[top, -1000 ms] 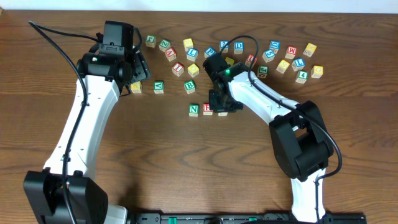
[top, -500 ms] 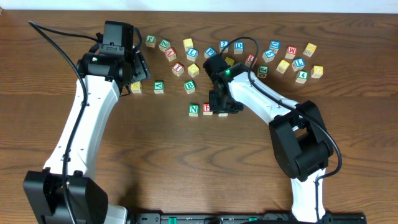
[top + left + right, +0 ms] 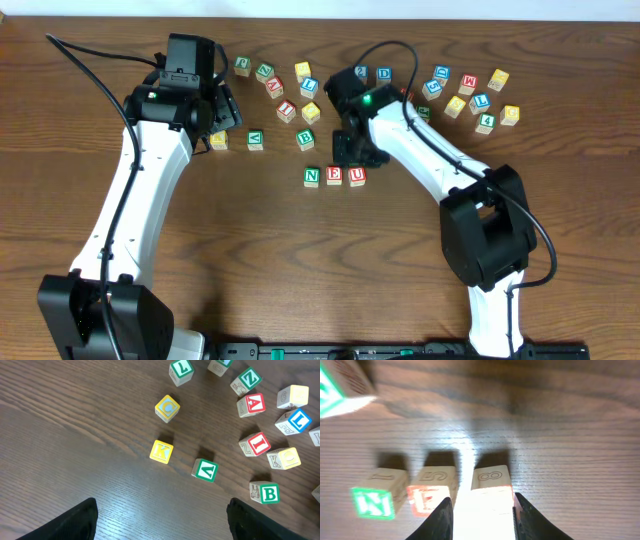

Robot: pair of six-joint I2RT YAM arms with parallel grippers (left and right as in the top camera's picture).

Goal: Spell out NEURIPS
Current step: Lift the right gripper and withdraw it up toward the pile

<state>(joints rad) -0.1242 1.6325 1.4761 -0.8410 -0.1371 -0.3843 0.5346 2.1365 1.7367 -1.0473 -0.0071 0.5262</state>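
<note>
Cube U beside E, right claw parted

The dark brown desk shows a fine horizontal wood grain. The pale wooden N cube has a green-printed top face. The pale wooden E cube and pale wooden U cube have red-printed faces. The wooden K cube is yellow. The left arm and right arm are white with black joints.
</note>
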